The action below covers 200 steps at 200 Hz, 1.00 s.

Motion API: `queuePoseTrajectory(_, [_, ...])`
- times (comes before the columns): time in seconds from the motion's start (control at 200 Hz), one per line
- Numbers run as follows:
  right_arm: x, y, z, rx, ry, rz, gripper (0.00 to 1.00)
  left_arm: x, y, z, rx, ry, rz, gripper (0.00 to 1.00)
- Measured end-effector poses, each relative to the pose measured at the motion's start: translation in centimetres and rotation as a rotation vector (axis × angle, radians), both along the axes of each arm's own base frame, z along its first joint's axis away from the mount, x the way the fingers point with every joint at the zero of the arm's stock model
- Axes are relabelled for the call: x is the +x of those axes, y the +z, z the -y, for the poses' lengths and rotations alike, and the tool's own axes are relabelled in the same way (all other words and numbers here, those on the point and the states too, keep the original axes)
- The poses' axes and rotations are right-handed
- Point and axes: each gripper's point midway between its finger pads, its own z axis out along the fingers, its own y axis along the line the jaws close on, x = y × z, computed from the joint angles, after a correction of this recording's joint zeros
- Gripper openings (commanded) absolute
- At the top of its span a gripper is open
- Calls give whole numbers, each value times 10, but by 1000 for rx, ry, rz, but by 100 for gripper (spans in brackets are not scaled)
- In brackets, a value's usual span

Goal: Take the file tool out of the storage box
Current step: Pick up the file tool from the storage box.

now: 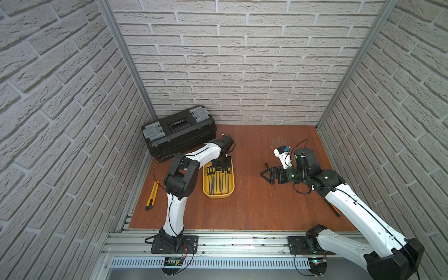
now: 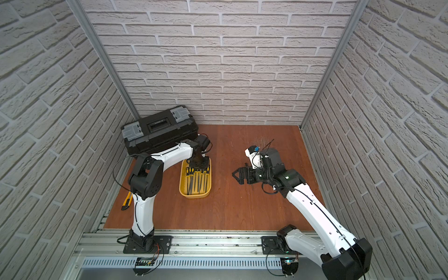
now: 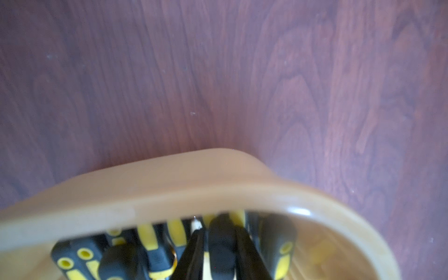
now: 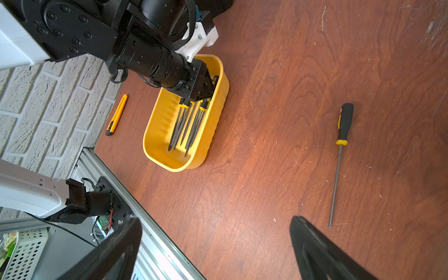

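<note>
**Top-view layout, read from the 9 o'clock side to the 3 o'clock side.** The table (image 1: 244,208) is a reddish-brown board showing wood grain and fine pale scratches.

- A slim utility knife (image 1: 152,196), yellow with black ends, is lying flat near the 8 o'clock edge.
- A black toolbox (image 1: 179,132), a blocky ribbed plastic case with two grey latches, is sitting in the 10 o'clock corner against the brick-patterned walls.
- The storage box (image 1: 219,195) is resting just to the 9 o'clock side of the table's centre, its long axis running from 12 to 6 o'clock. It is a shallow tub of smooth yellow plastic with rounded corners and a rolled rim.
- Inside it, the other files (image 4: 186,126) are lying side by side. Their thin, dark, tapering blades are pointing toward 6 o'clock, and their black-and-yellow handles are bunching at the 12 o'clock end.
- The left gripper (image 1: 221,166) is reaching down into that 12 o'clock end. In the left wrist view its two black fingers (image 3: 192,253) are pressing together on the matte black handle of one file tool (image 3: 221,242), which is lying inside the tub, below the rim.
- At 3 o'clock, well apart from the tub, the right gripper (image 1: 264,171) is hovering with its angular black jaws spread wide, holding nothing.
- In the right wrist view a loose file (image 4: 339,157), with a round grey shaft and a black-and-yellow handle, is lying on the bare wood.
</note>
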Motion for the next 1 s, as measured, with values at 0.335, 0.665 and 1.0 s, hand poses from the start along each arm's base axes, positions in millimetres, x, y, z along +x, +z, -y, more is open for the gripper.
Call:
queuePoseTrajectory(0.335, [-3, -12, 1, -11, 1, -26, 100, 0, 1, 0, -1, 0, 2, 17])
queuePoseTrajectory(0.665, [-8, -26, -2, -18, 15, -51, 98, 6, 46, 4, -137, 39, 50, 16])
queuePoseTrajectory(1.0, [-16, -41, -35, 42, 88, -98, 88, 10, 104, 7, -342, 92, 124, 16])
